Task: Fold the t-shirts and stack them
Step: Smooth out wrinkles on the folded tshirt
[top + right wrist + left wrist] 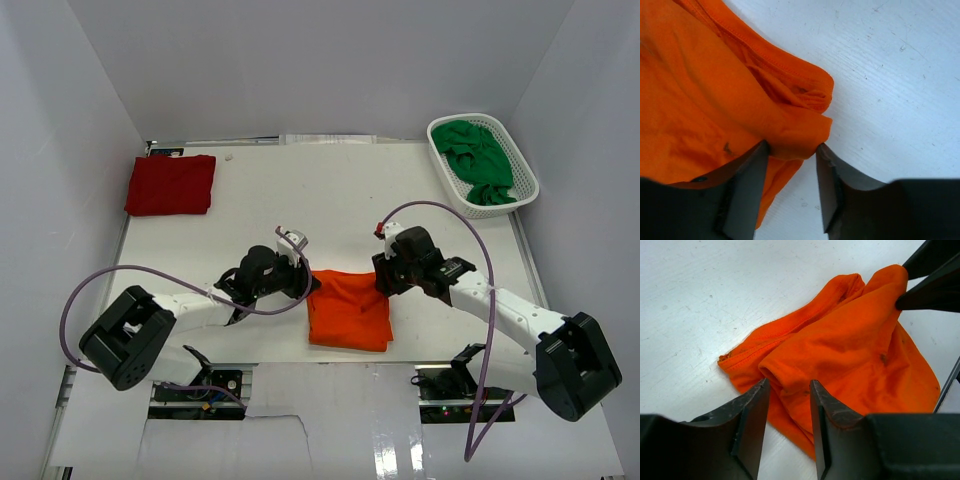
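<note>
Basket [518,152] at far right held the crumpled green shirt [478,160]; the folded red shirt [170,184] lay far left. Orange shirt [348,310] lay near centre, its far corners between the half-closed jaws of left gripper [788,385] and right gripper [792,147]; firm clamping could not be told.

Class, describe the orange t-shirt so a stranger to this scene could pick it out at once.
Start at the white table and look to its near middle. The orange t-shirt lies there, one far corner in the left end effector, one in the right end effector. Unlike the dark red t-shirt folded far left and the green t-shirt in the basket, it is bright orange.
</note>
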`<state>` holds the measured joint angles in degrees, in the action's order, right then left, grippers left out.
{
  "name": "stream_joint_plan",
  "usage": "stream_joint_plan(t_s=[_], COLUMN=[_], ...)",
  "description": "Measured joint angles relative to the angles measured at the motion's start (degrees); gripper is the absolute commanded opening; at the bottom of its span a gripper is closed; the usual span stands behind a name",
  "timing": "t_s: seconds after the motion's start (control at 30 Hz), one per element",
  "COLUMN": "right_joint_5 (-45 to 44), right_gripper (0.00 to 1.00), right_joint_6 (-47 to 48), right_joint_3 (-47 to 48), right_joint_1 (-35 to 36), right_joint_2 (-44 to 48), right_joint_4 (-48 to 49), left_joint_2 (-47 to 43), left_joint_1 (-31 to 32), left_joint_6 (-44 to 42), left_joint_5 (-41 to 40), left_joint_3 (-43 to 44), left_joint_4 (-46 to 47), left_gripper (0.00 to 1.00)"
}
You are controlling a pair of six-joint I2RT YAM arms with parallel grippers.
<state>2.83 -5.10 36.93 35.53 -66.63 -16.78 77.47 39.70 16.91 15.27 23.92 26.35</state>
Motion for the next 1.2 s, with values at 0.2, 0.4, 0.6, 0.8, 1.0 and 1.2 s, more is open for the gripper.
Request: stream_joint_plan(t_s=[0.2, 0.4, 0.6, 0.8, 1.0, 1.2], right_joint_5=[0.83, 1.66, 1.73, 1.79, 1.92, 2.12], right_gripper=[0.25, 0.13, 0.11, 0.1, 0.1, 0.09], right_joint_6=[-0.35, -0.87, -0.94, -0.96, -1.01, -1.36], right_joint_3=[0.0, 0.0, 0.0, 0.0, 0.0, 0.0], right_joint_1=[-0.55, -0.63, -0.66, -0.74, -1.03, -1.07], right_joint_2=[-0.28, -0.5, -0.61, -0.63, -1.44, -1.57], right_joint_4=[0.83, 1.46, 1.62, 1.66, 1.84, 1.9], left_joint_2=[1.53, 3.17, 4.9, 4.9, 6.19, 10.86], left_joint_1=[-0.57, -0.98, -1.4, -1.64, -1.79, -2.12], left_joint_6=[-0.39, -0.31, 0.17, 1.16, 1.55, 2.47], left_joint_5=[0.26, 0.61, 0.57, 0.72, 2.14, 5.11], left_joint_3=[1.14, 1.95, 2.05, 2.05, 2.08, 2.29], left_joint_4=[0.81, 1.27, 1.31, 1.64, 3.1, 4.15], left_gripper=[0.39, 0.33, 0.63, 0.69, 0.57, 0.43])
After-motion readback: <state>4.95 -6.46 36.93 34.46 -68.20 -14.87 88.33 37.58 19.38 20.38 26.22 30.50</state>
